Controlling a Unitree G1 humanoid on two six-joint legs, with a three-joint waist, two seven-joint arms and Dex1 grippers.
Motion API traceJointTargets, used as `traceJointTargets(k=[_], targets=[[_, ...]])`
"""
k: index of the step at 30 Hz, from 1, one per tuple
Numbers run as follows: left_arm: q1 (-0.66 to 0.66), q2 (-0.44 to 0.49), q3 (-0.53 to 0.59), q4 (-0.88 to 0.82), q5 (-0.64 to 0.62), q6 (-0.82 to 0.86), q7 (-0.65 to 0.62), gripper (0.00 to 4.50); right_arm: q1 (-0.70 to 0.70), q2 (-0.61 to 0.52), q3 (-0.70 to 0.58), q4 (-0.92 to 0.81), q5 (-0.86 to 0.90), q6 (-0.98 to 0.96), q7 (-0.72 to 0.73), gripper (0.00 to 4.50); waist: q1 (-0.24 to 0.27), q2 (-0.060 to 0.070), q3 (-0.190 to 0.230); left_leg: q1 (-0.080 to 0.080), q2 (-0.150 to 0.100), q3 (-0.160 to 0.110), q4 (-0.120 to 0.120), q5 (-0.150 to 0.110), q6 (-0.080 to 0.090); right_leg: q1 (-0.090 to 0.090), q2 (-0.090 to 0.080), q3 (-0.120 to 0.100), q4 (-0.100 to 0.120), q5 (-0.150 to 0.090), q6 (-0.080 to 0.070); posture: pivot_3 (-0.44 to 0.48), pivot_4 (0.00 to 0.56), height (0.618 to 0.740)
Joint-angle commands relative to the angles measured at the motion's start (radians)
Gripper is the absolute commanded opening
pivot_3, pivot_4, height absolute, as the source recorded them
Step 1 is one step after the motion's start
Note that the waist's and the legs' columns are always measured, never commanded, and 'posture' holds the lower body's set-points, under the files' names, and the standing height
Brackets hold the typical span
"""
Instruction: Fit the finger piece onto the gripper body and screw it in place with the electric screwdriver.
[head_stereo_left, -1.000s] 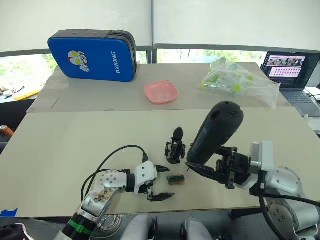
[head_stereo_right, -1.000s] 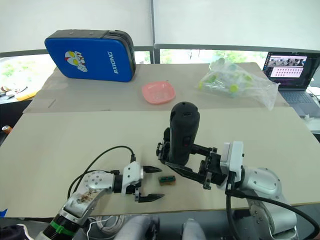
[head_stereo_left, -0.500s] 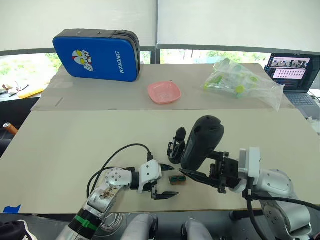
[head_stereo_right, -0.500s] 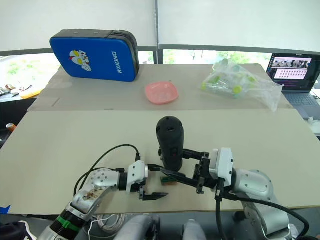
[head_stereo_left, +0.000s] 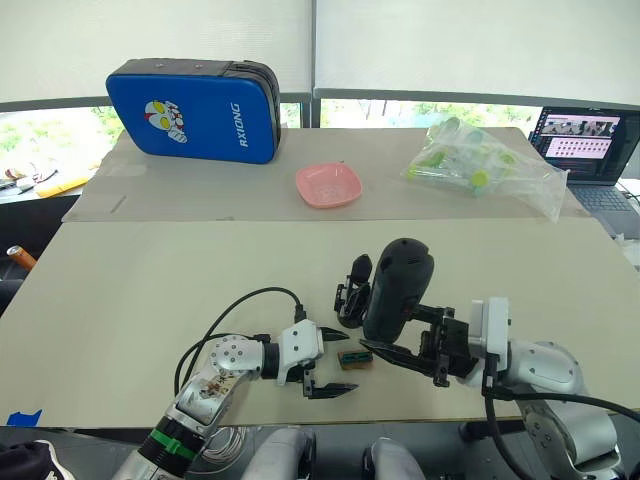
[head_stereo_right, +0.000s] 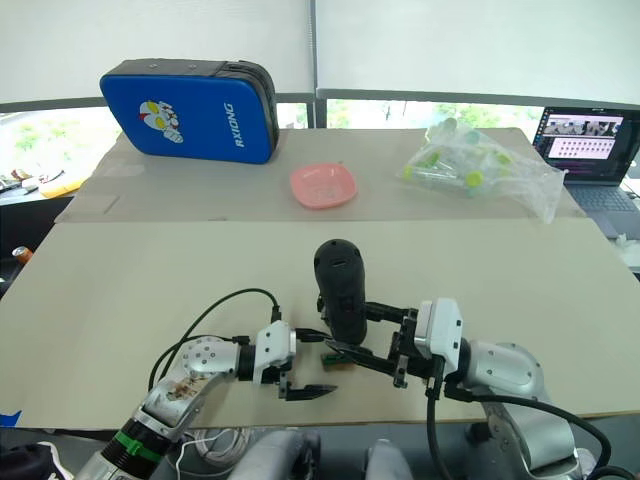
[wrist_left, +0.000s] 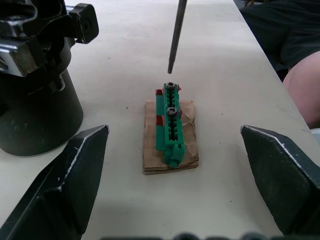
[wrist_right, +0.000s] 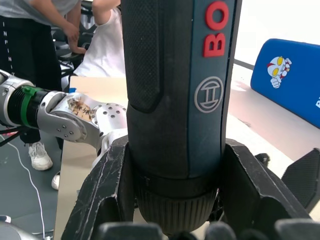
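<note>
Left two-fingered black gripper (head_stereo_left: 327, 361) low over the near edge of the beige table (head_stereo_left: 150, 280), fingers spread wide with nothing between them, pointing at the small green block with red tabs on a brown cardboard base (wrist_left: 170, 135), which lies flat just ahead. Two small screw heads sit in the green block's top. Right black gripper (head_stereo_right: 352, 353) clamped around the thick black pen-like electric screwdriver (head_stereo_left: 397, 289), held nearly upright; its thin metal bit (wrist_left: 176, 35) hangs just above the far end of the green block, not touching. Just behind, the small black blocky gripper body (head_stereo_left: 352, 295) stands on the table with one pointed finger up, partly hidden by the screwdriver. Finger piece: cannot tell. Farther back: pink square dish (head_stereo_left: 328, 185), clear plastic bag of greenish items (head_stereo_left: 478, 165), blue padded case (head_stereo_left: 192, 110), open laptop (head_stereo_left: 583, 140) at the right edge.
</note>
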Motion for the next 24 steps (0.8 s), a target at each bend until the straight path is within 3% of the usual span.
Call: traceJointTargets(k=[1, 24], targets=[[0.014, 0.001, -0.019, 0.029, 0.014, 0.008, 0.003, 4.5, -0.014, 0.005, -0.006, -0.028, 0.016, -0.051, -0.01, 1.9, 0.0, 0.0, 0.0, 0.0, 0.0, 0.0, 0.0, 0.0, 0.0, 0.0, 0.0, 0.0, 0.0, 0.0, 0.0, 0.0, 0.15, 0.74], [0.012, -0.002, -0.019, 0.035, 0.013, 0.009, 0.002, 4.5, 0.001, -0.007, -0.003, -0.024, 0.019, -0.062, -0.011, 1.9, 0.0, 0.0, 0.0, 0.001, 0.0, 0.0, 0.0, 0.0, 0.0, 0.001, 0.0, 0.0, 0.0, 0.0, 0.0, 0.0, 0.15, 0.74]])
